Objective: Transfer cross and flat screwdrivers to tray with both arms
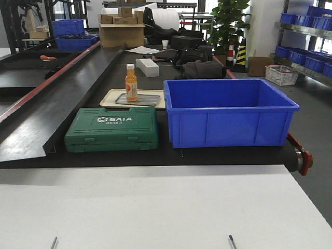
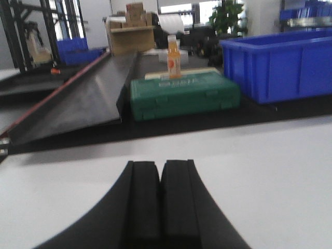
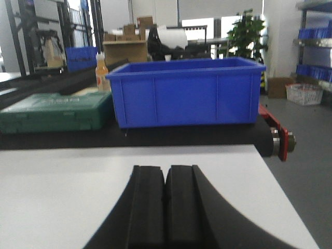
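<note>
Two thin dark shafts poke up from the bottom edge of the front view, one at the left (image 1: 53, 242) and one at the right (image 1: 232, 241). They look like the screwdrivers' shafts, and their handles are cut off below the frame. The task's tray is out of view. My left gripper (image 2: 161, 165) is shut with nothing between its pads, low over the white table (image 2: 270, 171). My right gripper (image 3: 166, 168) is also shut and empty over the white table (image 3: 57, 187). Neither gripper shows in the front view.
Beyond the white table (image 1: 155, 207) runs a black conveyor belt. On it stand a green SATA case (image 1: 112, 129), a deep blue bin (image 1: 228, 111) and a cream tray (image 1: 111, 98) holding an orange bottle (image 1: 131, 83). A black ramp (image 1: 57, 109) slopes at the left.
</note>
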Available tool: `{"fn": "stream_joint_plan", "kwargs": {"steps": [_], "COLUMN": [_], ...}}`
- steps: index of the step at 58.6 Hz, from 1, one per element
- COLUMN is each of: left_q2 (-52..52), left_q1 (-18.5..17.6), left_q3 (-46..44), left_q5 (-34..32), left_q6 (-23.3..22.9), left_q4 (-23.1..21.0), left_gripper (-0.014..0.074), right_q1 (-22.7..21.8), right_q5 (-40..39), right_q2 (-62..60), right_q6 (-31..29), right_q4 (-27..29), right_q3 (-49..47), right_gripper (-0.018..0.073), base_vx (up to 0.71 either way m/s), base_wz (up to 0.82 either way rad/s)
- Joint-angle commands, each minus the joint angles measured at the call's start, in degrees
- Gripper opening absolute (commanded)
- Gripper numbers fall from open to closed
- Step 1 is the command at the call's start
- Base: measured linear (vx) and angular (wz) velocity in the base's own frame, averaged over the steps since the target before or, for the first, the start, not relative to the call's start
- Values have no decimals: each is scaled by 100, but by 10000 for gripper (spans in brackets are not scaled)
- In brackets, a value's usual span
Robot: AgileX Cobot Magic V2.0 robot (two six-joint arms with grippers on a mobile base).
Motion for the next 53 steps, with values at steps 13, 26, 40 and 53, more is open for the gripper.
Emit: {"fn": "stream_joint_plan", "kwargs": {"steps": [13, 26, 40, 53], "left_q2": [183, 2112, 3854, 4717], "left_q1": [-18, -18, -18, -18], "left_q3": [-1353, -3736, -4592, -4591], "left_q5": [-1188, 241, 471, 514], "left_q6": [-359, -345, -321, -321], "left_q4": [-64, -53, -59, -59], "left_gripper": [3, 3, 3, 19], "right_q1": [-20, -20, -20, -20], "right_q5": [-285, 579, 655, 931], "right_q2": [383, 2544, 4475, 5284], "right_q6": [-573, -833, -762, -762], "right_q4": [-65, -59, -29, 33], "right_q3": [-1915, -4359, -5370, -5370], "right_gripper": [-8, -8, -8, -3], "base_vx": [0, 0, 0, 0], "base_wz": [0, 0, 0, 0]}}
